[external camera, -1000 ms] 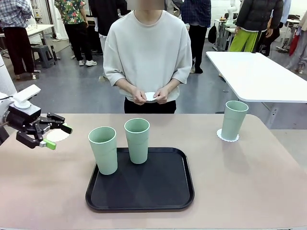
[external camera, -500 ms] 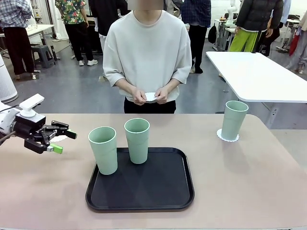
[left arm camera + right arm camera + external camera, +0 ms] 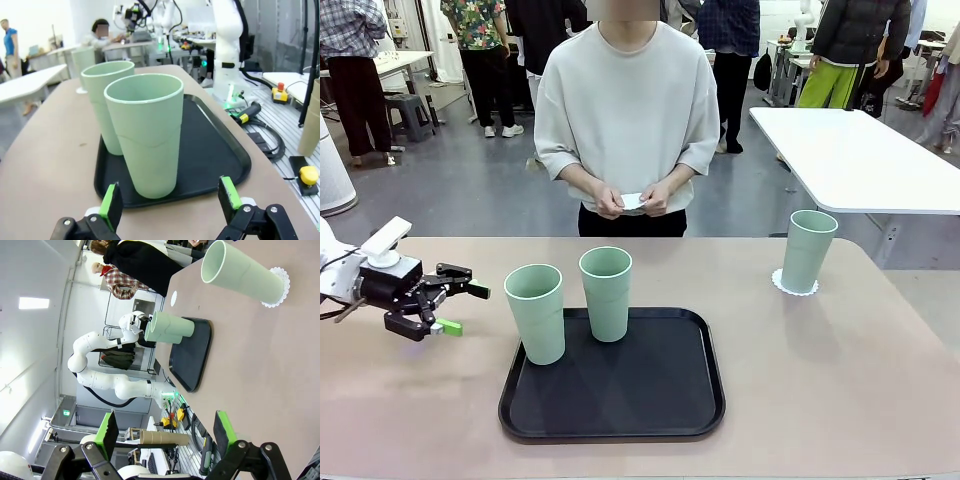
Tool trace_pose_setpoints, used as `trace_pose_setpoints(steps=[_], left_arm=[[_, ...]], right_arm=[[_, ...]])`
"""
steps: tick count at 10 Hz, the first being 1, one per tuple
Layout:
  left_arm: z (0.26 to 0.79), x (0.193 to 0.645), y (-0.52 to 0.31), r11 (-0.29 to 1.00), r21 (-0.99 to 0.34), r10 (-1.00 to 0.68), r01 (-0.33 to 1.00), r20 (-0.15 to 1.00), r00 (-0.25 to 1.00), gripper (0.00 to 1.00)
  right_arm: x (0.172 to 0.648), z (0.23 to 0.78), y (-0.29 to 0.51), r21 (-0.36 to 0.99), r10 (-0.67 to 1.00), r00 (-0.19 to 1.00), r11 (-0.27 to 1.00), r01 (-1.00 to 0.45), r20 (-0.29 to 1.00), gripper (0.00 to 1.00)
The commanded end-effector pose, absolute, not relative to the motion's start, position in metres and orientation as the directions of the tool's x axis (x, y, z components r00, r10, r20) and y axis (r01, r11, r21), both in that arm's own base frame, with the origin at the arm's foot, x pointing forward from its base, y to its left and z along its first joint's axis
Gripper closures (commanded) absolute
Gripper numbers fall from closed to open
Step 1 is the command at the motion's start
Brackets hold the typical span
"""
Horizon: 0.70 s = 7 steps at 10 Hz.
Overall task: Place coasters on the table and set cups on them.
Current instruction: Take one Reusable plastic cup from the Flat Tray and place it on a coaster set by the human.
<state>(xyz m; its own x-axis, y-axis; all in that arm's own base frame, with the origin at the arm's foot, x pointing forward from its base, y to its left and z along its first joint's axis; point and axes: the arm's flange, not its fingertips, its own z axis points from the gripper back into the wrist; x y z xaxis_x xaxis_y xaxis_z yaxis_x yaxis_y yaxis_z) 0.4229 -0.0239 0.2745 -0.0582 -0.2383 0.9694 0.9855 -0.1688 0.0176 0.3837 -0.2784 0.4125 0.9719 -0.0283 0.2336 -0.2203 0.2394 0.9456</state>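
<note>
The left tool [image 3: 465, 310] hangs low over the desk [image 3: 410, 400], turned on its side, its two fingers spread wide with nothing between them. Straight ahead of its fingertips, close but not touching, the nearest cup [image 3: 535, 312] stands upright on the edge of the black tray [image 3: 620, 400] that faces the tool. In the left wrist view this cup lines up with the gap between the green pads [image 3: 111, 205]. Just past it, farther from the tool and a little toward the person [image 3: 628, 110], a second cup [image 3: 606, 293] stands on the tray, and the first partly covers it from the tool's side. Well beyond both, near the desk's far right end, the third cup [image 3: 809, 250] stands on a coaster [image 3: 782, 285] whose frilled edge shows around its base.

The right tool [image 3: 164, 432] is also wide open and empty. That third cup is the nearest thing ahead of it, with the tray and the two other cups farther on. Past them a loose coaster [image 3: 173, 298] lies flat on the desk near the left arm.

The person stands at the far side, both hands [image 3: 634, 203] together at the waist holding a white disc [image 3: 634, 200]. A white table [image 3: 860, 160] stands beyond the desk's right end.
</note>
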Motion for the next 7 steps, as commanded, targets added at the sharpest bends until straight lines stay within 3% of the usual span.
trace_pose_setpoints(steps=[1,7], left_arm=[[0.269,0.429,-0.036,-0.130,0.074,-0.232,0.989,0.967,-0.103,0.00],[0.273,0.451,-0.067,-0.174,0.117,-0.199,0.978,0.968,-0.151,0.00]], right_arm=[[0.382,0.412,-0.277,0.947,-0.034,0.974,0.243,-0.211,0.226,0.00],[0.382,0.412,-0.277,0.947,-0.034,0.974,0.243,-0.211,0.226,0.00]])
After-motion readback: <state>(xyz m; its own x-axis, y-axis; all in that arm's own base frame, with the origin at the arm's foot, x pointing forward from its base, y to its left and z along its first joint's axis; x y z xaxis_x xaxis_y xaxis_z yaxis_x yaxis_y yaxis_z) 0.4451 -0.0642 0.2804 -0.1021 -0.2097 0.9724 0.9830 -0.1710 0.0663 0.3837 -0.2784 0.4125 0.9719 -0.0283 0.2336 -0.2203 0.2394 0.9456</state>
